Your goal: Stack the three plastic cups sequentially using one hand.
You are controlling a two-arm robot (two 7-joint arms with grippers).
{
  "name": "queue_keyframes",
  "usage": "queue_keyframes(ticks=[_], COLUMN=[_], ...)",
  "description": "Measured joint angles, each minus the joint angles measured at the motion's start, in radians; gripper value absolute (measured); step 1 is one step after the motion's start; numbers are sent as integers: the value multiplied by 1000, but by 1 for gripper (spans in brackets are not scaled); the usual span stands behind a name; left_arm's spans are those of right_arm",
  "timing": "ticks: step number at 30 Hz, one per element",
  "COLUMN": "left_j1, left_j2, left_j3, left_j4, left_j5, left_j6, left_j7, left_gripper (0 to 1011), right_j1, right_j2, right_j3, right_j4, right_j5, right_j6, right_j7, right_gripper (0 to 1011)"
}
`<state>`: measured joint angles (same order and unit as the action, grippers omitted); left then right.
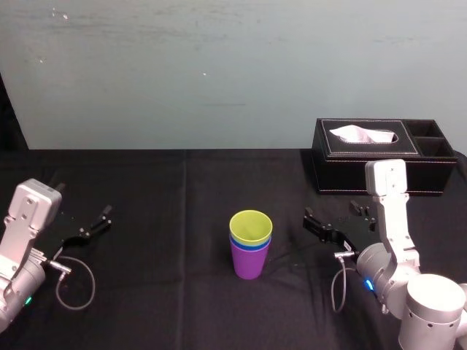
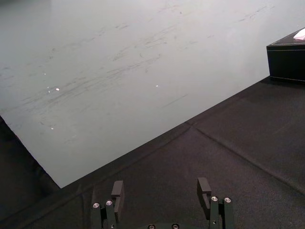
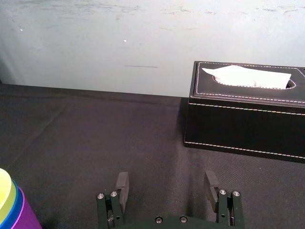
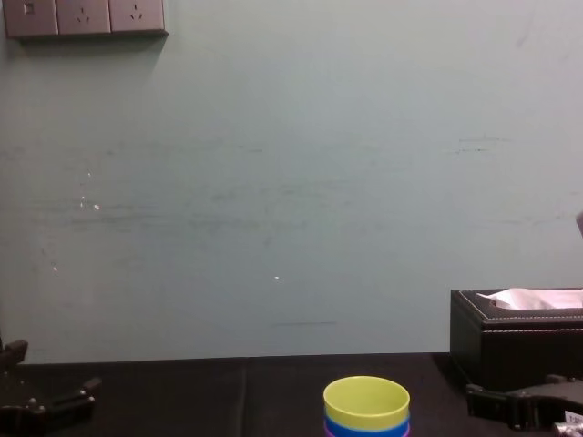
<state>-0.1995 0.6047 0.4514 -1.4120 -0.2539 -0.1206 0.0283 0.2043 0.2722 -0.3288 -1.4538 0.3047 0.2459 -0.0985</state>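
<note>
The three plastic cups (image 1: 250, 251) are standing nested at lower centre of the head view; the right gripper (image 3: 166, 181) is hovering released at lower right, the left gripper (image 2: 160, 186) idling released at lower left

Light: soft and even, moderately bright on the wall (image 1: 219, 73); the black cloth (image 1: 182, 219) stays dark.
Shadows: weak, hard to pick out on the cloth.
Glare: small bright specks on the wall; the white tissue (image 3: 248, 75) nearly washes out.
Cups: the stacked cups (image 1: 250, 251) are evenly lit.
</note>
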Motion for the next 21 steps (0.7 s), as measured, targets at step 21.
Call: queue_keyframes(ticks=[21], left_j1=[0], left_j2=[0], left_j3=[0], left_j4=[0], left_j5=[0], left_j6=[0], left_j7=[0], left_gripper=[1000], right_j1=[0], right_j2=[0], right_j3=[0], right_j4=[0], right_j5=[0], right_j6=[0], right_j7=[0], right_gripper=[1000])
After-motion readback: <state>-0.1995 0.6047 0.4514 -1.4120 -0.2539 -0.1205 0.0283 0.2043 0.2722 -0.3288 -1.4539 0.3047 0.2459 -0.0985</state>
